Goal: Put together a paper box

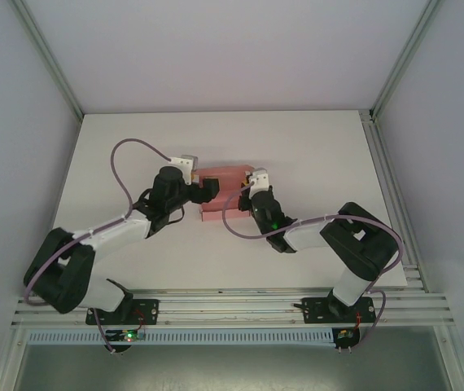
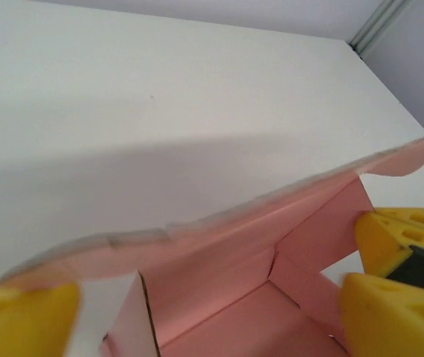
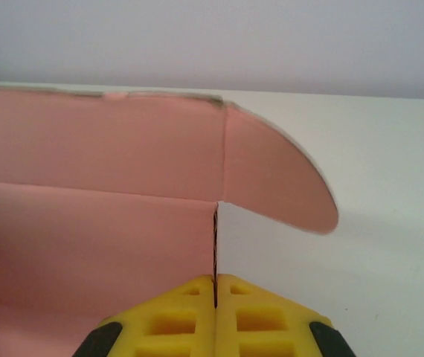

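Note:
The pink paper box (image 1: 224, 174) lies mid-table, partly folded up. In the left wrist view the paper box (image 2: 227, 256) shows a floor, raised walls and a long back panel ending in a rounded ear. My left gripper (image 1: 208, 189) is open and wide, its yellow fingertips (image 2: 22, 320) straddling the box's open interior without pinching it. My right gripper (image 1: 247, 193) is shut on the box's right side wall. The card's edge runs up from between the closed pads (image 3: 182, 312), beside the pink panel (image 3: 100, 223). Those pads (image 2: 398, 234) also show at the box's right wall.
The white table (image 1: 313, 147) stretches around the box on all sides. Aluminium rails (image 1: 232, 305) run along the near edge, and frame posts (image 1: 383, 167) line the right side. Purple cables (image 1: 126, 155) loop over both arms. Pale enclosure walls stand on three sides.

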Robot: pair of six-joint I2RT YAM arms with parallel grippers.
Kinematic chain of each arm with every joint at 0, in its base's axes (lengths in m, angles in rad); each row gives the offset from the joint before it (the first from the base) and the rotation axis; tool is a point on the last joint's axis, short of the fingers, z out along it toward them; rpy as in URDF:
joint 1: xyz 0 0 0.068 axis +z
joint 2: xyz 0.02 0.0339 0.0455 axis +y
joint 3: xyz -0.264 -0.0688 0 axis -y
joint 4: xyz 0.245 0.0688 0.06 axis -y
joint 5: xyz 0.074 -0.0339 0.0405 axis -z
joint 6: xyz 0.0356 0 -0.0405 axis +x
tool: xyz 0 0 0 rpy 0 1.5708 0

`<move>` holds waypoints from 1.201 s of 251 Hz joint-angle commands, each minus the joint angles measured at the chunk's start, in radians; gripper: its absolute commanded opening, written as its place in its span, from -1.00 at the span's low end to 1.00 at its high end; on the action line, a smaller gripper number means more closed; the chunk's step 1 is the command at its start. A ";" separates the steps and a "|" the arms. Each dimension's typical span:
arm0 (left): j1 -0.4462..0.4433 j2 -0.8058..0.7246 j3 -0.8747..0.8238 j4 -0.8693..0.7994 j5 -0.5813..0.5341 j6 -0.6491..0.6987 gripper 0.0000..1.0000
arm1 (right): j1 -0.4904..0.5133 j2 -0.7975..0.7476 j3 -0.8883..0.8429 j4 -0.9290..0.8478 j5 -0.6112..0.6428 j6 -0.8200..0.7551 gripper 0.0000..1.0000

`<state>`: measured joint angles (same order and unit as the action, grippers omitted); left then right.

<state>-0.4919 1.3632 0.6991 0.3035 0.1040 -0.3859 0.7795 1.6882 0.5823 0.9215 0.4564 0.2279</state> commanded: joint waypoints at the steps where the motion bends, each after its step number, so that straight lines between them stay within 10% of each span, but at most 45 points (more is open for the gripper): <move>1: -0.010 -0.100 -0.027 -0.225 -0.090 -0.040 1.00 | 0.020 0.001 -0.030 -0.012 0.021 -0.021 -1.00; 88: -0.010 -0.524 0.030 -0.675 -0.179 -0.259 1.00 | 0.051 -0.039 -0.122 0.092 -0.007 -0.097 -1.00; 136: 0.007 -0.518 0.109 -0.883 -0.305 -0.468 1.00 | 0.097 -0.074 -0.167 0.147 0.010 -0.157 -0.99; 206: 0.111 -0.313 0.096 -0.531 0.140 -0.317 1.00 | 0.117 -0.109 -0.213 0.169 -0.010 -0.171 -0.98; 301: 0.111 -0.111 0.171 -0.636 0.223 -0.294 0.53 | 0.144 -0.126 -0.246 0.193 -0.033 -0.170 -0.94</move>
<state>-0.3840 1.2148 0.8749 -0.3275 0.2302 -0.7300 0.9058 1.5723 0.3542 1.1133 0.4541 0.0662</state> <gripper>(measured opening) 0.823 0.051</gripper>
